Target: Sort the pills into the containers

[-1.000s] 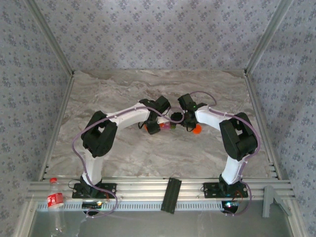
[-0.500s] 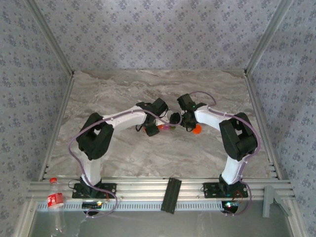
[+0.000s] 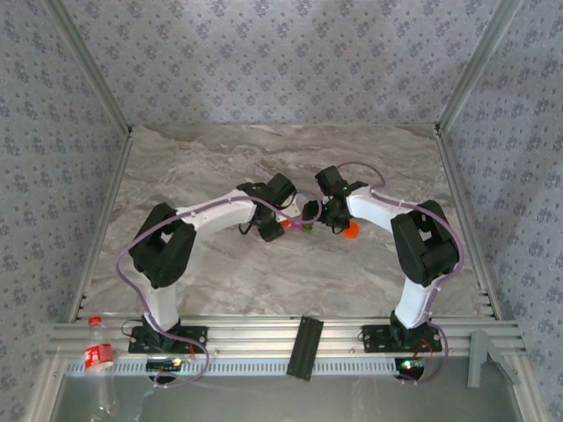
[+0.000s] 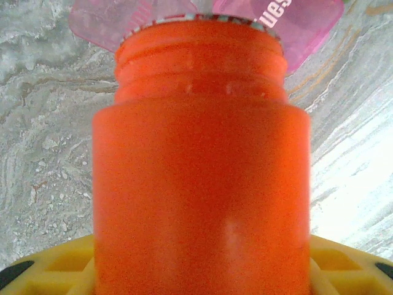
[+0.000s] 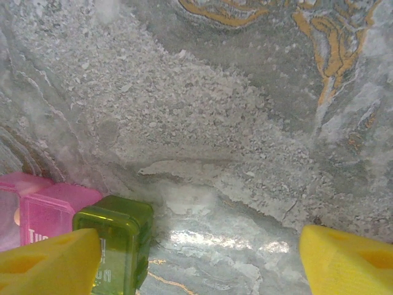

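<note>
My left gripper (image 3: 267,225) is shut on an orange cylindrical bottle (image 4: 199,184), whose body lies between the yellow fingers (image 4: 55,267). The bottle's open mouth (image 4: 199,34) points at the pink container's clear lid (image 4: 307,24). In the top view the bottle (image 3: 274,230) lies tipped beside the containers (image 3: 303,224). My right gripper (image 5: 199,258) is open just above the table. Its left finger (image 5: 49,264) is beside the olive-green container (image 5: 116,243), which is joined to the pink container (image 5: 52,209). Nothing lies between the right fingers. The pills are hidden.
A round orange piece (image 3: 351,230) lies on the marble table (image 3: 220,167) under the right forearm. A plastic bottle with a red label (image 3: 98,353) stands at the near-left rail. A black bar (image 3: 303,345) lies across the front rails. Patterned walls enclose three sides.
The left arm's elbow has swung left and down while its gripper kept the orange bottle by the containers. The right gripper's fingers have spread a little wider.
</note>
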You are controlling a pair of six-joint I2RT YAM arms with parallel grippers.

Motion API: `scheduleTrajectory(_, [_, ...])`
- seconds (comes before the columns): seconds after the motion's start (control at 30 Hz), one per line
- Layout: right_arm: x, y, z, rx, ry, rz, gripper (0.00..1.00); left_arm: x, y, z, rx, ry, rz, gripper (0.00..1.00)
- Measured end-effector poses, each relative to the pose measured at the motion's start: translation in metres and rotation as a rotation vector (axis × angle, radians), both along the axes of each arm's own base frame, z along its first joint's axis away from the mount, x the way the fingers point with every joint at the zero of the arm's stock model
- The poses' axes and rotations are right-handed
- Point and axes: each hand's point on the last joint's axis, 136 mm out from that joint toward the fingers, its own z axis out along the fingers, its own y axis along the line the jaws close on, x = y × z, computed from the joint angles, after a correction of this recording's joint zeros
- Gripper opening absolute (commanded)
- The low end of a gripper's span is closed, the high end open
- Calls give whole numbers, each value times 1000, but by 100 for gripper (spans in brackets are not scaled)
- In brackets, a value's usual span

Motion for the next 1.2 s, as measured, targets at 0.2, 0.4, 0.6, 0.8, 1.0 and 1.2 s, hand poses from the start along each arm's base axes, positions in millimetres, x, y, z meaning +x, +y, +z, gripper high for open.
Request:
scheduleTrajectory(0.2, [2,1,4,2,-3,0,87,-3,2,3,-24,-2,7,0])
scheduleTrajectory(0.4, [0,0,7,-1,2,0,87,-6,3,0,-53,4,23,0])
scheduleTrajectory(0.6, [-1,-2,16,4,-8,-3,87,-11,7,-1,-91,6,46,0])
scheduleTrajectory(0.8, [1,-7,23,8,-15,-17,87,-12,3,4,-160,-17,62,0])
scheduleTrajectory(1.0, [7,-12,37,18,-36,-34,87,-14,5,10,-253,-41,95,0])
scheduleTrajectory(1.2, [6,-21,57,25,-53,-53,89,-11,2,35,-411,-112,125,0])
